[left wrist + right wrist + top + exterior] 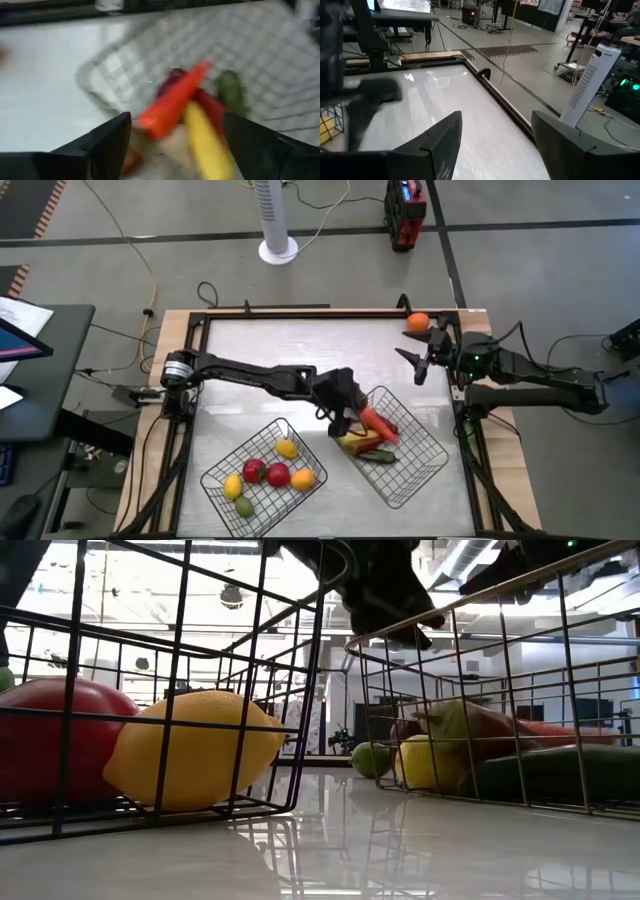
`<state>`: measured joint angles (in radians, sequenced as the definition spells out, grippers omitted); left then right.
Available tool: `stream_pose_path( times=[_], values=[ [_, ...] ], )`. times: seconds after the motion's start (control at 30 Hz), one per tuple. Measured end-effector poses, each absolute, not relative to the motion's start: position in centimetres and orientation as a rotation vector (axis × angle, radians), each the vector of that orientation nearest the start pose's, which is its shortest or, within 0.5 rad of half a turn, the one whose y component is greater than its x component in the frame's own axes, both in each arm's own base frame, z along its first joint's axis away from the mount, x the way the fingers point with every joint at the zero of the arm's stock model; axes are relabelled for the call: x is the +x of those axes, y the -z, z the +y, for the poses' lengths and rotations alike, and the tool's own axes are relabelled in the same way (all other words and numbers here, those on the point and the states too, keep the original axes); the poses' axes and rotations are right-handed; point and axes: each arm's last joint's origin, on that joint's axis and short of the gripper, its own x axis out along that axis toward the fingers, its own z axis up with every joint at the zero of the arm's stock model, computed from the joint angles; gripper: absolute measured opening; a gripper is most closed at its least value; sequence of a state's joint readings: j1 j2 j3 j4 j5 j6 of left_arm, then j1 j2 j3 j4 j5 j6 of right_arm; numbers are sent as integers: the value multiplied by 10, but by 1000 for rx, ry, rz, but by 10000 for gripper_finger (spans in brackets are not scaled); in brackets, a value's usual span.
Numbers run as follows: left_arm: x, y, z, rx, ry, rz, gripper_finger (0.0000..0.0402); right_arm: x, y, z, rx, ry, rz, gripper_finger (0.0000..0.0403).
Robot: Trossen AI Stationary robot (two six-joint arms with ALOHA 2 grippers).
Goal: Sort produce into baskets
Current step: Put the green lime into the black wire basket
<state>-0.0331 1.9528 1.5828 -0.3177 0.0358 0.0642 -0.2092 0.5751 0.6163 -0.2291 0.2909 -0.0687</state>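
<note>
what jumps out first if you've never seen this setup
The left tool hangs open over the right-hand basket, just above an orange carrot lying with a yellow piece and a green one. The other basket holds red and yellow fruit. One orange fruit sits at the table's far right corner, by the open right tool.

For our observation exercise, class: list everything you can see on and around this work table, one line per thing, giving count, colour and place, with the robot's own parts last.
Left basket: one, silver wire, near left of the table; holds two yellow, two red, one orange and one green piece.
Right basket: one, silver wire, near right; holds a carrot, a yellow piece, a cucumber and some others.
Orange fruit: one, orange, far right corner of the table.
Fan: one, white, on the floor beyond the table.
Red-and-black box: one, on the floor beyond the table.
Left tool: open, over the right basket's far-left edge.
Right tool: open, near the far right corner.
</note>
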Motion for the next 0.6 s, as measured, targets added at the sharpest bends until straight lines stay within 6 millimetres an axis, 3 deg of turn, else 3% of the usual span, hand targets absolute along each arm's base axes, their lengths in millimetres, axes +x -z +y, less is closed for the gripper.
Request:
stream_pose_path(
  times=[0.17,0.4,0.5,0.6],
  values=[
    [430,-265,17,115,-47,747,306,131,-298,-35,-59,483,212,268],
    [414,-222,64,23,-122,833,299,131,-298,-31,-60,455,215,268],
    [408,-198,70,-4,-148,827,298,132,-298,-30,-61,444,213,268],
    [407,-188,70,-15,-181,745,298,132,-298,-30,-62,444,213,268]
  ],
)
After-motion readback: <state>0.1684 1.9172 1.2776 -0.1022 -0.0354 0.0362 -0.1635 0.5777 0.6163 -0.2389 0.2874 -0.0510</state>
